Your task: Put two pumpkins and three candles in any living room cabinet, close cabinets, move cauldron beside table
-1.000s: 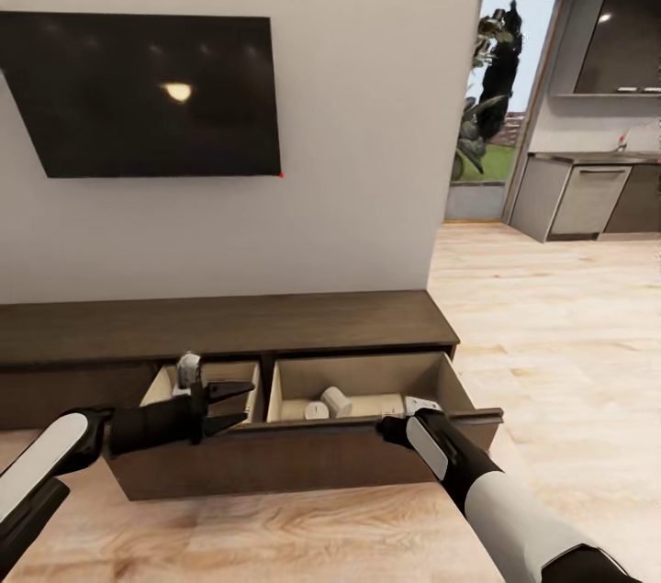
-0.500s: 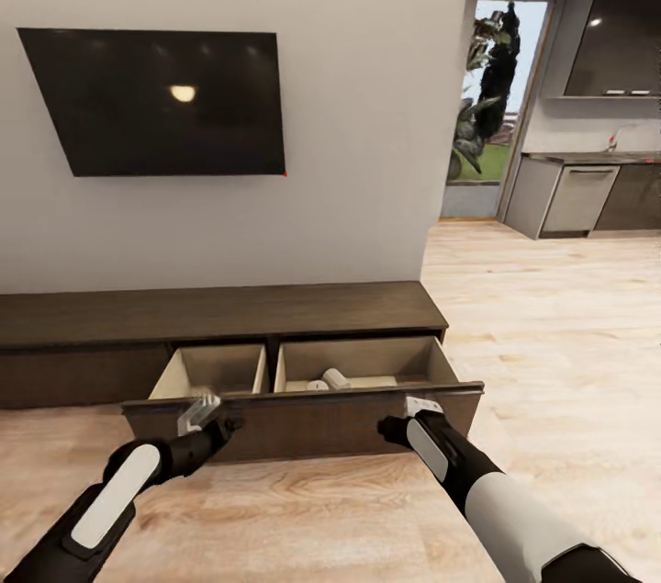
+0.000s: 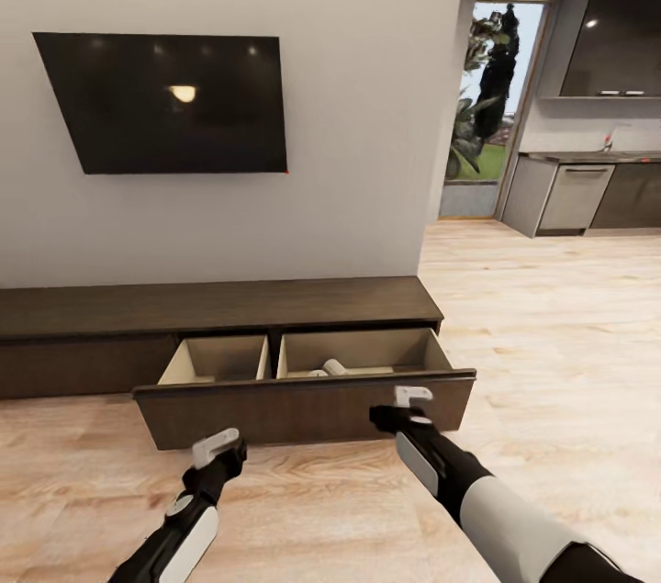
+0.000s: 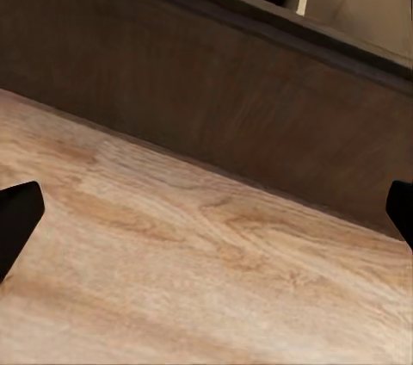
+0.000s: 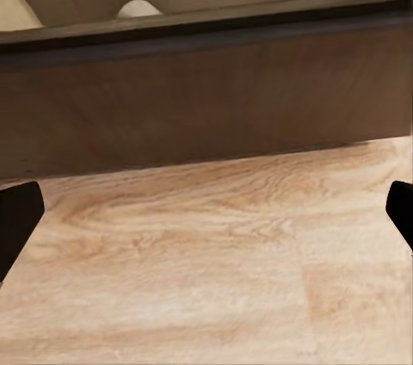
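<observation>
The cabinet (image 3: 220, 308) runs long, low and dark brown along the wall under the TV. Its wide drawer (image 3: 303, 409) is pulled out, showing two pale wood compartments. Pale candles (image 3: 332, 368) lie in the right compartment, and one rounded top (image 5: 138, 9) peeks over the drawer front. My left gripper (image 3: 229, 449) hovers low over the floor just before the drawer front (image 4: 224, 98), open and empty. My right gripper (image 3: 380, 418) is open too, in front of the drawer's right half with nothing between its fingers.
A black TV (image 3: 170, 101) hangs on the wall above the cabinet. Light wood floor (image 3: 551, 335) stretches right toward a doorway (image 3: 487, 106) and the dark kitchen units (image 3: 597, 188).
My left gripper has come out of the drawer's left compartment and dropped to the floor in front of the drawer. My right gripper has drawn back from the drawer rim. The view has pulled back slightly.
</observation>
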`<state>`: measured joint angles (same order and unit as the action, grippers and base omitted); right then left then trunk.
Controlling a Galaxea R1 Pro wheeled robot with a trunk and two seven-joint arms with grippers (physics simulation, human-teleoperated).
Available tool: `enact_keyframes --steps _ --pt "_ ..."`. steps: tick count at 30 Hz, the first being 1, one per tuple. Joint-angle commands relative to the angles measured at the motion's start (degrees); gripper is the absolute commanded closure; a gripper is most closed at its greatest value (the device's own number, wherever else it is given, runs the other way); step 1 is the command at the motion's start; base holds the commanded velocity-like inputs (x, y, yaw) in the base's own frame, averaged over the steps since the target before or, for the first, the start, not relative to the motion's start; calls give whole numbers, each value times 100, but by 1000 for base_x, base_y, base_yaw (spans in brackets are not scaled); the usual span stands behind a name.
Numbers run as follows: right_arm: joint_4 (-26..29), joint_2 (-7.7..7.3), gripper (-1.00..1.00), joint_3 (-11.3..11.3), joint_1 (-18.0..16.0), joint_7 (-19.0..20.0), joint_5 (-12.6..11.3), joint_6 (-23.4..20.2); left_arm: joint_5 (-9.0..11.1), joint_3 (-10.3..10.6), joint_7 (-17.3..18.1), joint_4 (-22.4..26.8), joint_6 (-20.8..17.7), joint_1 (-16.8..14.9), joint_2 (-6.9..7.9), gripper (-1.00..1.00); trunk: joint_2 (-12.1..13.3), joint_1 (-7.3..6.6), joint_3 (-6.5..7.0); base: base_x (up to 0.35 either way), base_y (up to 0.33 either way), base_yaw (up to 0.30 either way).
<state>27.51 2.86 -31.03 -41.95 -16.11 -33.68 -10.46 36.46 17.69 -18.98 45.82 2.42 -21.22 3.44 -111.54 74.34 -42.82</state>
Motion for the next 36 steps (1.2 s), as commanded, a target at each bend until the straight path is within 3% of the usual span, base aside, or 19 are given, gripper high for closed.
enact_keyframes --steps 1,4,10,12,16,20,24,28,30,33,36 --pt "10 -5 -100 -116 -6 -50 -42 84 6 88 -43 -66 208 -6 -4 -100 -3 -1 -6 -4 0 0" --pt "2 -5 -100 -280 -6 -50 -43 415 -68 150 -37 -154 500 -5 -28 -100 -3 -1 -6 -1 0 0" --pt "0 -10 -100 -356 -6 -42 -12 561 -189 164 -34 -89 579 -12 -31 -100 -123 65 -59 0 0 0" --pt "-9 -12 -100 -477 -6 -42 87 641 -221 165 -29 -65 582 -13 -20 -100 -203 109 -95 0 0 0" --pt "-485 -6 -100 -729 -6 -40 252 1192 -248 165 -33 -41 578 -14 -20 -100 -364 197 -167 0 0 0" --pt "-894 -5 -100 -776 -6 -41 360 1607 -252 170 -35 -38 576 -14 -7 -100 -524 285 -239 0 0 0" --pt "-973 -5 -100 -804 -6 -73 746 1974 -253 174 -35 -44 576 -14 9 -100 -685 373 -311 0 0 0" --pt "-1026 -1 -100 -807 -6 -104 829 2182 -256 185 -34 -46 576 -12 -3 -100 -845 461 -383 0 0 0" --pt "-1032 -1 -100 -807 -6 -109 831 2207 -366 246 -41 -54 577 -12 -16 -100 -925 504 -418 0 0 0" --pt "-1036 -3 -100 -808 -6 -75 812 2215 -728 332 -86 -79 584 -13 -24 -100 -1046 570 -472 0 0 0" --pt "-1037 -7 -100 -808 -6 -57 798 2235 -870 333 -110 -88 589 -13 -27 -100 -1166 636 -526 0 0 0"
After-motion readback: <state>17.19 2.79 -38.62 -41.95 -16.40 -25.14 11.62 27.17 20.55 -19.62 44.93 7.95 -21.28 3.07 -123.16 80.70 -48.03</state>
